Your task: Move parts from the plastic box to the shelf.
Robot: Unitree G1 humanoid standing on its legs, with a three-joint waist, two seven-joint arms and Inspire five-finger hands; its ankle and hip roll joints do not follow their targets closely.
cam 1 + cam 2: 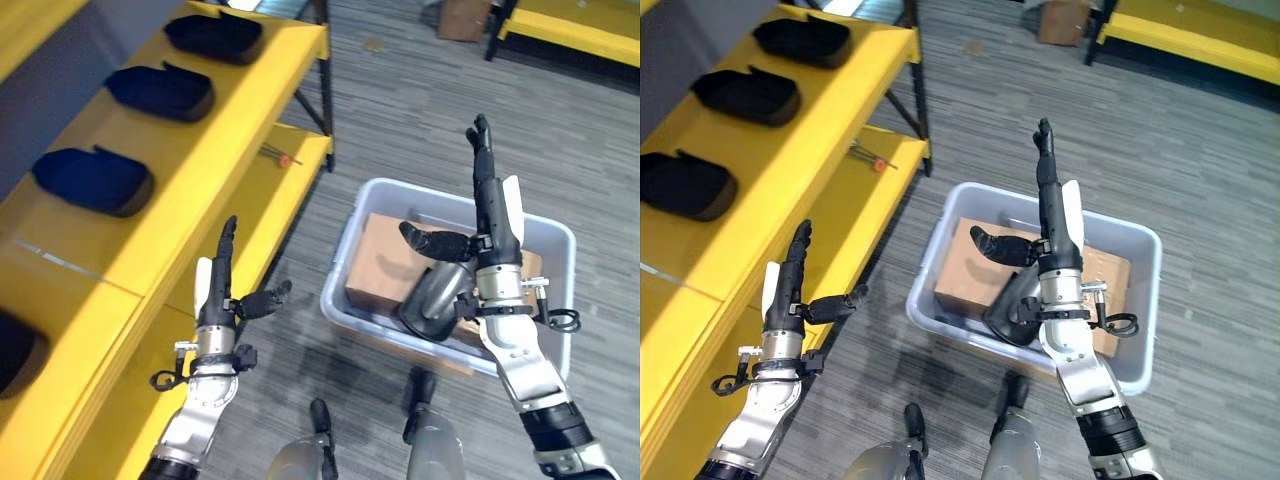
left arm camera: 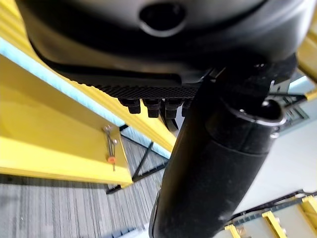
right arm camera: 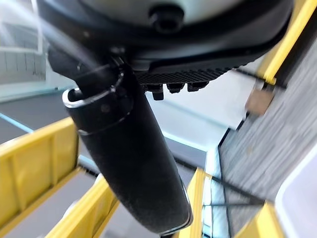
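- Left eye view: the right hand is raised over the plastic box on the floor, fingers straight and pointing up and away, thumb stuck out to the left, gripping nothing. The dark grey part lies in the box just below and left of that wrist, leaning on a brown cardboard piece. Its long axis seems to run from near-left to far-right, though the arm covers some of it.
- Right eye view: the left hand hovers by the front edge of the yellow shelf, fingers also straight and empty, well apart from the box. So the right hand is clearly the nearer one, and would have to drop down and back toward the robot to reach the part. Four black parts already sit in a row on the shelf, far left.
- Left wrist view: a small red-tipped tool lies on the lower shelf board.
- Right wrist view: thumb out, nothing held.
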